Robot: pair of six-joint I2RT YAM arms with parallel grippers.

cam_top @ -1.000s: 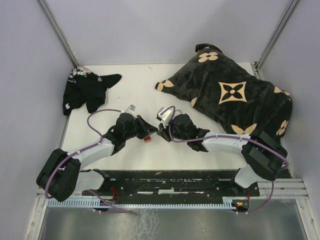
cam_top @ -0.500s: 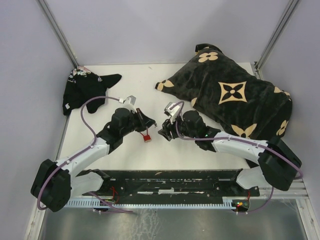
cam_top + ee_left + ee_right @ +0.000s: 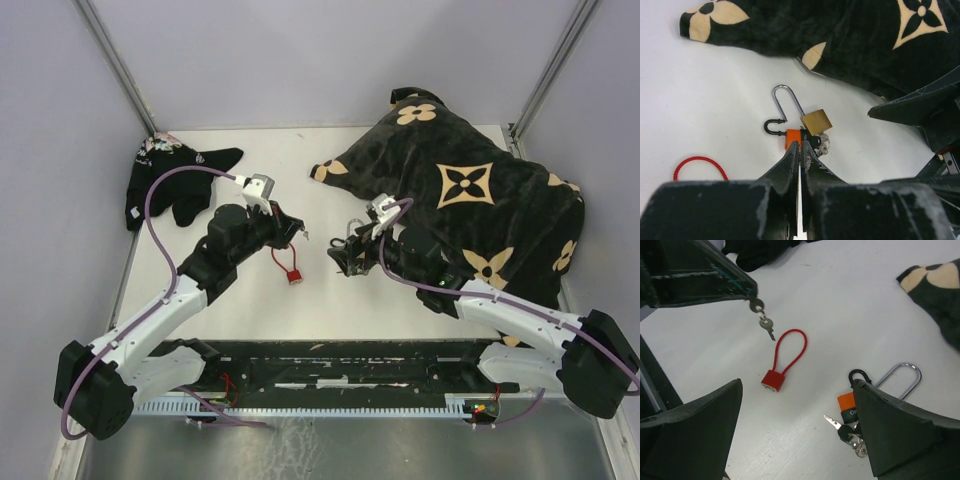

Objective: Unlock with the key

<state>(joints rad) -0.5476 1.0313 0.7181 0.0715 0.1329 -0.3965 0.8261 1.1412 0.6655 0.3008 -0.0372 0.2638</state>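
A red cable padlock [image 3: 774,379] lies on the white table [image 3: 840,315] with its loop [image 3: 699,165] closed; it also shows in the top view [image 3: 292,277]. My left gripper [image 3: 800,145] is shut, and in the right wrist view a small key [image 3: 767,329] dangles on a ring from its tip [image 3: 747,292], above and left of the red padlock. My right gripper [image 3: 796,385] stands open over the table with nothing between its fingers. An orange padlock [image 3: 792,136], a brass padlock [image 3: 816,121] and a bunch of keys [image 3: 847,432] lie beside its right finger.
A dark blanket with beige flowers [image 3: 470,190] covers the back right of the table and reaches close to the right arm. A black cloth [image 3: 175,180] lies at the back left. Grey walls close the table in on three sides.
The two grippers have drawn apart from the red padlock. The right gripper has opened and backed to the right. The left gripper has risen toward the back with the key.
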